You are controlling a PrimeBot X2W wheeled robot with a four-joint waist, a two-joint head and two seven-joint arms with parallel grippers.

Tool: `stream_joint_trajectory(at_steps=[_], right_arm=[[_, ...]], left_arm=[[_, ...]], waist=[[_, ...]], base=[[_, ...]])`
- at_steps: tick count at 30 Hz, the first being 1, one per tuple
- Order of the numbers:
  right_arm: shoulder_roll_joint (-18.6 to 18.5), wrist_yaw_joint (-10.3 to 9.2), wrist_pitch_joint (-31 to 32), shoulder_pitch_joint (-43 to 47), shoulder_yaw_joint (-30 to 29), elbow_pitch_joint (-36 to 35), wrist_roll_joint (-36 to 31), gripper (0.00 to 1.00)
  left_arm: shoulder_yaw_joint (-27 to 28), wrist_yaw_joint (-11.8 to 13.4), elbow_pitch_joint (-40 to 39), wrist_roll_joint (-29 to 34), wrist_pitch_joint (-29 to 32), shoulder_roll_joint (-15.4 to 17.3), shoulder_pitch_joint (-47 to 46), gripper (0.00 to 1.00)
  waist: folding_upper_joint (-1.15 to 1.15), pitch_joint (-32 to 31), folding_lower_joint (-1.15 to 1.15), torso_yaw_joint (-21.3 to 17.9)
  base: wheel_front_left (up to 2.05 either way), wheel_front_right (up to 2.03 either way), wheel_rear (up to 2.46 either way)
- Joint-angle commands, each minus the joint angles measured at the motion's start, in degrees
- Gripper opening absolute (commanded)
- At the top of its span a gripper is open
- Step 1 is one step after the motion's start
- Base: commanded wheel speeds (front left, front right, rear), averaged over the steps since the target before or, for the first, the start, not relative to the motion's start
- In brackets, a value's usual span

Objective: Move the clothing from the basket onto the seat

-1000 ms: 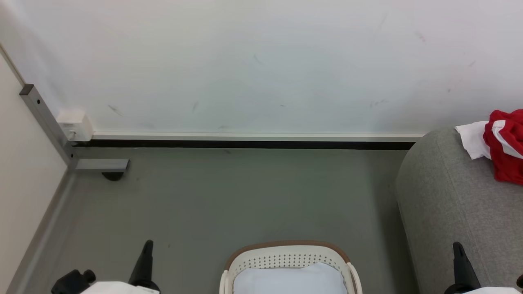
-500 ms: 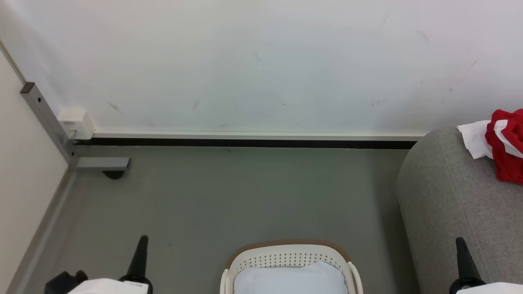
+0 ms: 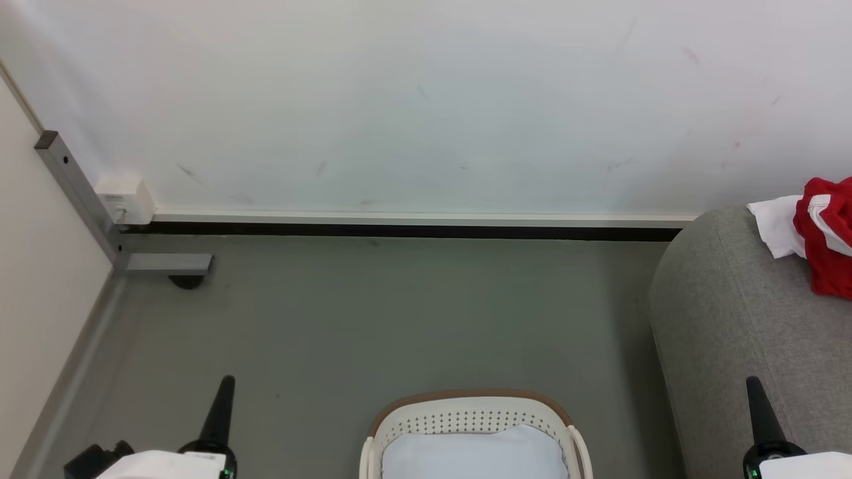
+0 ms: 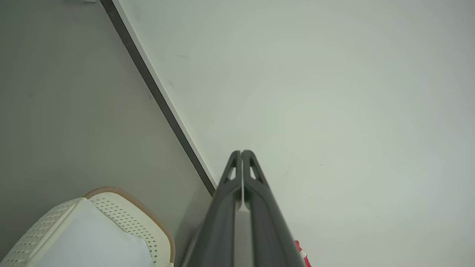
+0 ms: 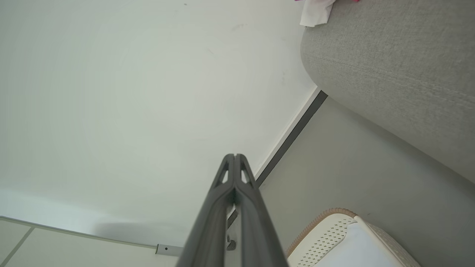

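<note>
Scuffed white wall (image 3: 426, 100), dark baseboard strip (image 3: 399, 232), grey floor (image 3: 373, 313), metal post (image 3: 73, 186) at left.

White wall (image 3: 426, 100), faintly scuffed, upper half of frame. Black skirting strip (image 3: 399, 232) runs across mid-frame above the grey floor (image 3: 399, 319). Left edge: slanted grey metal bar (image 3: 73, 193), small white box (image 3: 125, 198) just beside it. Pale bluish pad (image 3: 474, 456) at bottom centre.

Bright, even, diffuse light; sharp focus; faint shadow beside the seat (image 3: 732, 319); wide-angle wrist-view distortion.
</note>
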Motion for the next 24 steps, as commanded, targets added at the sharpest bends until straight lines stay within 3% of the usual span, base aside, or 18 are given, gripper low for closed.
stream_joint_trajectory(at_steps=[1, 24], right_arm=[[-0.7, -0.09, 0.4, -1.0, -0.3, -0.7, 1.6, 0.0], [-0.7, -0.11, 3.3, -1.5, -1.1, -2.2, 13.1, 0.0]], left_arm=[[0.6, -0.1, -0.8, -1.6, 0.4, 0.0, -0.9, 0.0], [2.8, -0.2, -2.8, -11.8, 3.4, -0.6, -0.8, 0.0]], waist=[[0.0, 0.0, 0.0, 0.0], [0.0, 0.4, 0.0, 0.4]], base=[[0.0, 0.0, 0.0], [0.0, 0.0, 0.0]])
